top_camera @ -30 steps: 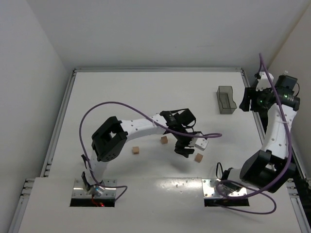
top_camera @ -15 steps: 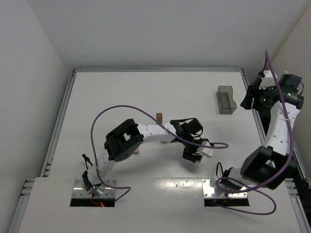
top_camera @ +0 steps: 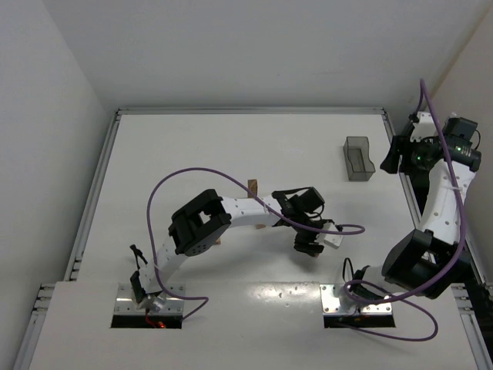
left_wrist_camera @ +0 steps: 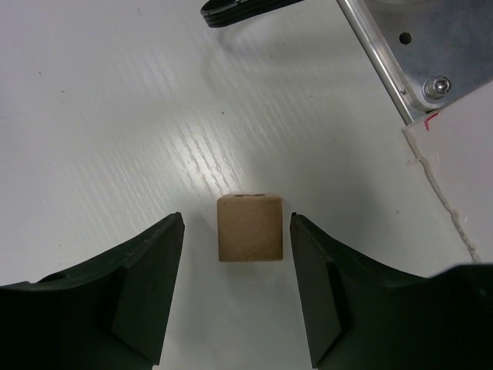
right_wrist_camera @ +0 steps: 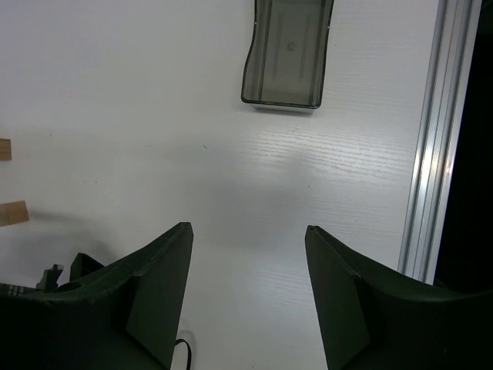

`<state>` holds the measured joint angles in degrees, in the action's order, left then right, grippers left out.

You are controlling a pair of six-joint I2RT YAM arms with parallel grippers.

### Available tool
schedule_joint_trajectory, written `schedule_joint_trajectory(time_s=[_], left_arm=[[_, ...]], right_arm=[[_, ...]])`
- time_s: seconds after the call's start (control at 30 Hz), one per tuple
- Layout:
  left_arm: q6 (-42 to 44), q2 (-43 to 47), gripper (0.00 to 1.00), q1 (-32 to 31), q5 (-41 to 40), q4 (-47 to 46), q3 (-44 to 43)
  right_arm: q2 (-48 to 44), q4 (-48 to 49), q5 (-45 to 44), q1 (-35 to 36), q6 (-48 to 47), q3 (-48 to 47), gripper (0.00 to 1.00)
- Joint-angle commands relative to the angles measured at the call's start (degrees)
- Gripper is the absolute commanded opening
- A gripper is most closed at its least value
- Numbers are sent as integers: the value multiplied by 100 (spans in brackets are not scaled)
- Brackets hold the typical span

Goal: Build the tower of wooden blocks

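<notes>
Straddling one wood block (left_wrist_camera: 249, 228) on the white table (left_wrist_camera: 115, 116), the left gripper (left_wrist_camera: 236, 223) is spread wide, and a gap is seen at either finger. The tower (top_camera: 252, 186) is seen farther back and to the left, beyond the left arm (top_camera: 239, 210). At the far right, the right gripper (right_wrist_camera: 248, 228) is held open and empty, near the grey box (right_wrist_camera: 286, 52).
</notes>
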<state>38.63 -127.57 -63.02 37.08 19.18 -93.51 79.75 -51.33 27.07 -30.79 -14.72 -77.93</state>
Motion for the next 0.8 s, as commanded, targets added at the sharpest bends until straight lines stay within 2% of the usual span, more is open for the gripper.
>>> schedule_joint_trajectory(time_s=[0.0, 0.2, 0.4, 0.47, 0.57, 0.63, 0.67, 0.77], left_arm=[[-5, -31, 52, -114, 203, -239, -211], [-5, -31, 42, -166, 203, -187, -211], [-5, -31, 39, -166, 203, -125, -211], [-5, -31, 35, -166, 203, -125, -211], [-83, -31, 21, -166, 203, -125, -263], [-424, 21, 3, -166, 133, -309, -264], [-601, 126, 0, -166, 72, -379, -316], [-1277, 381, 0, -114, 19, -625, -159]], right_arm=[[-12, 44, 132, -33, 83, -170, 57], [41, 44, 184, -33, 83, -117, 57], [103, 44, 237, -33, 83, -117, 57], [155, 44, 237, -33, 83, -117, 57], [155, 44, 237, -33, 83, -117, 57], [155, 44, 290, -33, 83, -117, 57], [155, 44, 290, -33, 83, -117, 57], [155, 44, 343, 20, 83, -117, 57]])
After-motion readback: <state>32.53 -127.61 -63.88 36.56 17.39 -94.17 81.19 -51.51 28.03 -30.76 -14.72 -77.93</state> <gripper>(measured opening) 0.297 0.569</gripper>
